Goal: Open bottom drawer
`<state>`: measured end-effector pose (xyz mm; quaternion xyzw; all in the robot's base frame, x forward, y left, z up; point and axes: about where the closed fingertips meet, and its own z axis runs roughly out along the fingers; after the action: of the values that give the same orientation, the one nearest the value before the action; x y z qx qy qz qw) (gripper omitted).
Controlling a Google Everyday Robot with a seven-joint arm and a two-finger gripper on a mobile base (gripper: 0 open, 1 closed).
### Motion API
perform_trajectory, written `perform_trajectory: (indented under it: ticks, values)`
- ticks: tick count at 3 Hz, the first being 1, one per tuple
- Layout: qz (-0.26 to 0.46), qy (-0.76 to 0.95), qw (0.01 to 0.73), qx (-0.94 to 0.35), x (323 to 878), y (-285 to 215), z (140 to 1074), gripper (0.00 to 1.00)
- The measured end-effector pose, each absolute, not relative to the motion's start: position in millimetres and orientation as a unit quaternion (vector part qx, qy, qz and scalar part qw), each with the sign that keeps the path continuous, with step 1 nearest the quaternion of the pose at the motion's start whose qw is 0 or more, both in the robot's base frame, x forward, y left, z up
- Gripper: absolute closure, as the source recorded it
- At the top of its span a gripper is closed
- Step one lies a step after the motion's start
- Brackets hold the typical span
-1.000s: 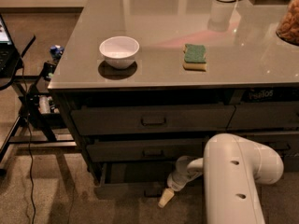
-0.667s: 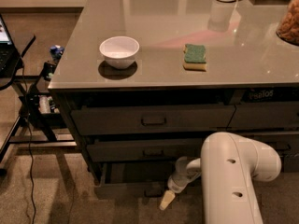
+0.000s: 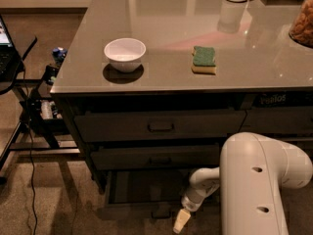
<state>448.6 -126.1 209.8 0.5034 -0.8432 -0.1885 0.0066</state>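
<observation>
Countertop (image 3: 166, 23): white bowl (image 3: 125, 54) | bottom drawer (image 3: 142, 192) out | gripper (image 3: 180, 222) at its front

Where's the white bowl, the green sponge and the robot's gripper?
white bowl (image 3: 125, 52): camera view, on its inside.
green sponge (image 3: 204, 57): camera view, on its green top.
gripper (image 3: 180, 221): camera view, on its tip, low beside the bottom drawer (image 3: 132, 210) front.

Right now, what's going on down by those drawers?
The robot's arm reaches down, its gripper low beside the handle of the bottom drawer. That drawer stands partly pulled out, inside showing; the top drawer and middle drawer are shut. A white bowl and green sponge sit on the countertop.
</observation>
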Motion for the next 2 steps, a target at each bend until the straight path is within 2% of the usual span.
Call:
perform_trajectory:
  ticks: [2]
  values:
    - [-0.187,-0.842,0.023,0.505,455,-126,177,0.00]
